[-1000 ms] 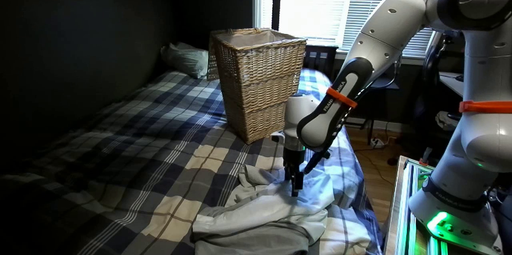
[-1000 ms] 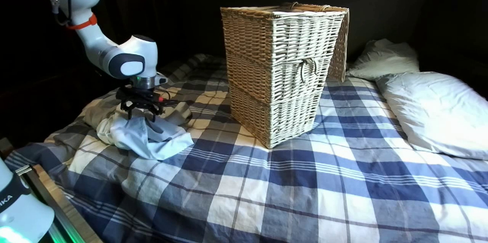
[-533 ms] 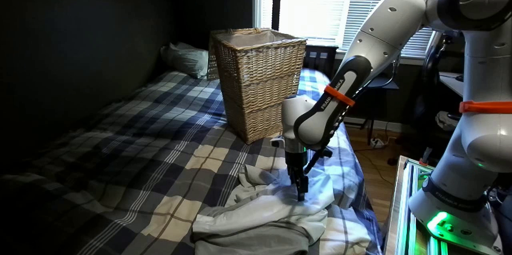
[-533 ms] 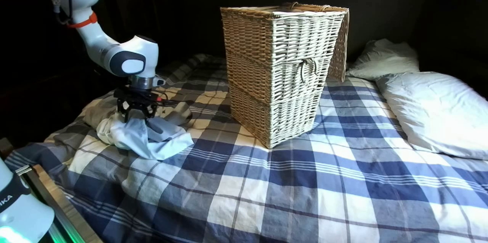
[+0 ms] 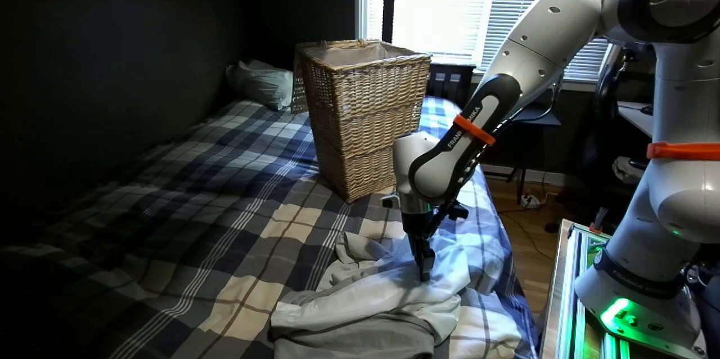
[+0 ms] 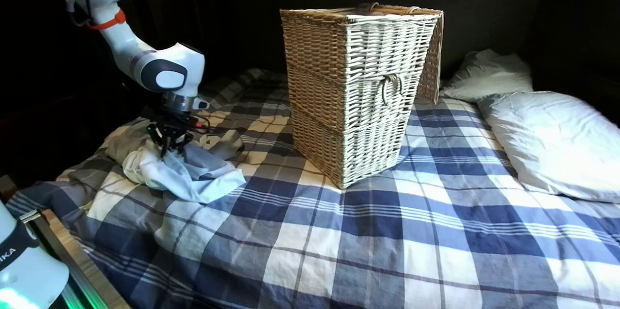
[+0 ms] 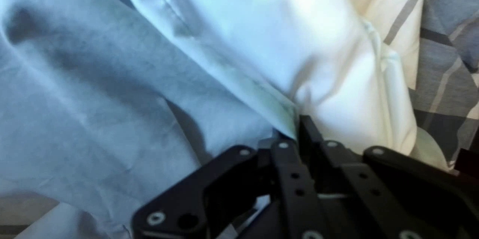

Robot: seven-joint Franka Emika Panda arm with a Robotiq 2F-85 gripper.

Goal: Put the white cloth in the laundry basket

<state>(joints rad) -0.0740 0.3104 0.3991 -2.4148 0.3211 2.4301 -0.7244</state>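
On the blue, grey and cream plaid bed cover [image 6: 378, 246], the crumpled white cloth [image 5: 365, 297] lies in loose folds, outside and apart from the tall, tapered wicker laundry basket [image 6: 334, 91]. The black two-fingered gripper [image 7: 296, 138] points down into the cloth. Its jaws are drawn close together, and the wrist view shows a fold of the white cloth at the fingertips; the very ends are blurred and partly buried in fabric. In both exterior views the gripper is too dark to confirm any hold. Grey-beige folds [image 6: 225, 144] lie against the white ones in an exterior view; whether they belong to the same piece cannot be told. The basket stands upright, uncovered, its flat wicker lid [image 6: 431, 69] hanging down the outer side. Pale lining [image 5: 354, 55] shows at the mouth; the bottom is out of sight. In an exterior view, the white robot arm [image 5: 531, 55] covers a lower corner of the basket and runs off the frame. A white pillow [image 6: 557, 144] is cut off at the picture's edge.
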